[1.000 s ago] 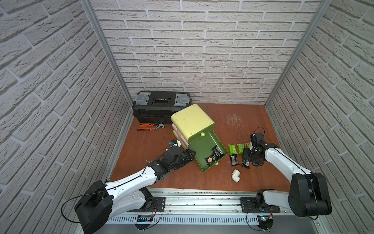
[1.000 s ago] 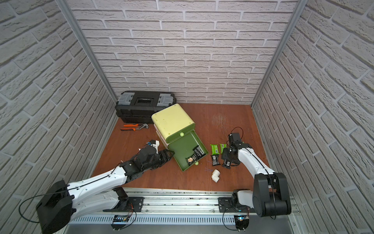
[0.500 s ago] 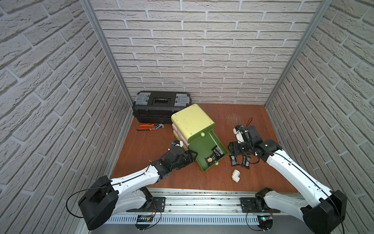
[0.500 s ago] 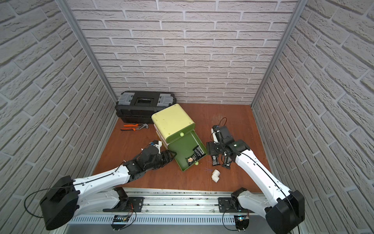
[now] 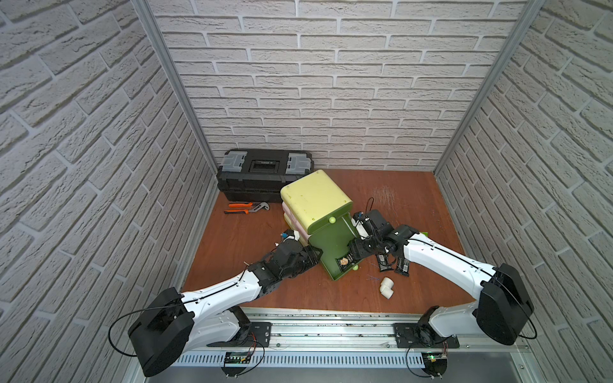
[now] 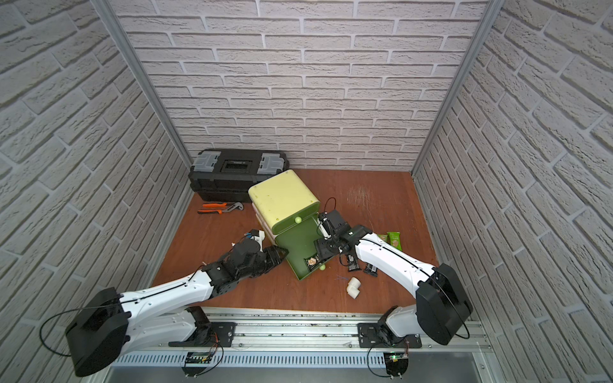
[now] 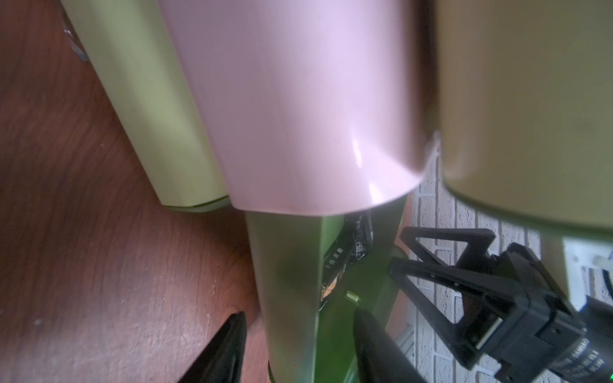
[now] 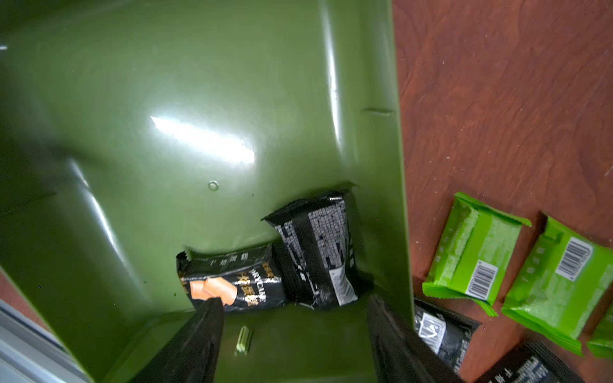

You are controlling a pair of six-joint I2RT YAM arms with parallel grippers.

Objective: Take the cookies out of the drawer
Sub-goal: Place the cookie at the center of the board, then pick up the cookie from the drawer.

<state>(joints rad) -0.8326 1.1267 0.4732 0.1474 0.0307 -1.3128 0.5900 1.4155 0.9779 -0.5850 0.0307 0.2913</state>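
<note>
Jaws spread and empty, the right gripper [image 8: 293, 301] hangs inside the green drawer [image 8: 166, 99], where two black cookie packets [image 8: 315, 252] lie just ahead of its fingertips in the front corner, the left gripper [image 7: 300, 315] loosely straddling a side wall.

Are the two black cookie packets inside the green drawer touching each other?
Touching. The right wrist view shows it: the black packet with the orange picture lies with its end against the black packet with white print, no gap between them.
</note>
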